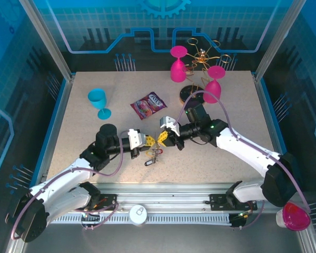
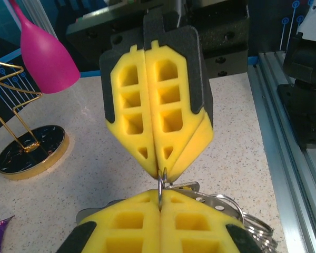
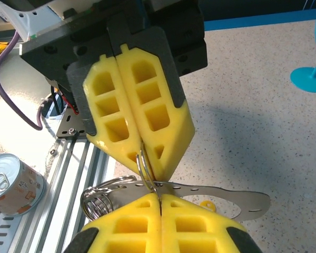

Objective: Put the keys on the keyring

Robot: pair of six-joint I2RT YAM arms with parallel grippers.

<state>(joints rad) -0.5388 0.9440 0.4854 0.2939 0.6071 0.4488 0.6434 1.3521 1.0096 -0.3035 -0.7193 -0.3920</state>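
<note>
Speckled beige table (image 1: 111,170): both arms meet over its centre.
Left gripper (image 1: 148,139), yellow foam pads: clamped tight on the thin wire keyring (image 3: 142,166).
Right gripper (image 1: 162,138), yellow foam pads: tip to tip with the left, pinched closed on the same keyring.
Small coloured-head metal keys (image 1: 154,156): dangling below the meeting pads.

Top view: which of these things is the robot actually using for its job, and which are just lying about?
In the job: keyring, gripped between left pincer and right pincer; keys hanging under it.
Just lying about: blue goblet, snack packet, gold rack, pink glasses, tin can.
</note>
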